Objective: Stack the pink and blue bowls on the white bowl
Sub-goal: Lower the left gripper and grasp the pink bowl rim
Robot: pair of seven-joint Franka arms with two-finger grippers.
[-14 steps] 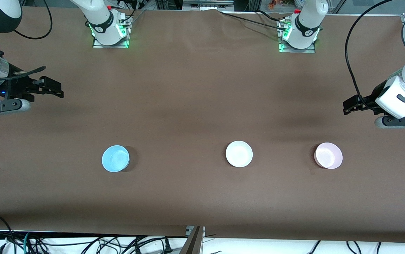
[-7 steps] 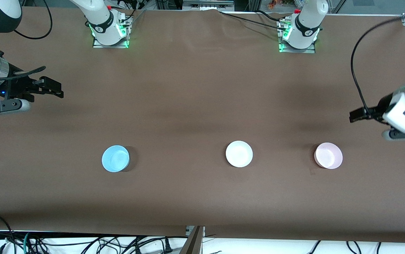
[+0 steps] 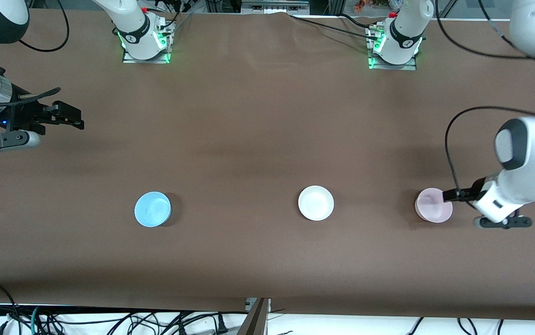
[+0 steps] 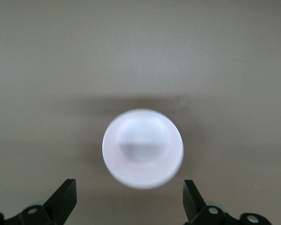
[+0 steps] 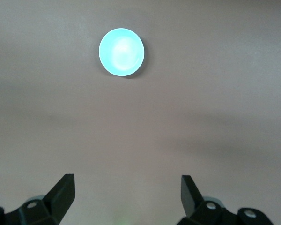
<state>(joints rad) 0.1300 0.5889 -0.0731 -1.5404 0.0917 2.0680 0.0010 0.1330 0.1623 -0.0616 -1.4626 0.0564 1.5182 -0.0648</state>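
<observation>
White bowl [image 3: 315, 203] mid-table, landmark. Pink bowl [image 3: 433, 205] toward left arm's end; left gripper [image 3: 449, 195] over its rim, fingers spread. Blue bowl [image 3: 152, 209] toward right arm's end; right gripper [image 3: 77, 118] waits, fingers spread.

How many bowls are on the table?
3, in a row on the table. The blue bowl sits toward the right arm's end, the white bowl in the middle, and the pink bowl toward the left arm's end, under the open left gripper.
</observation>
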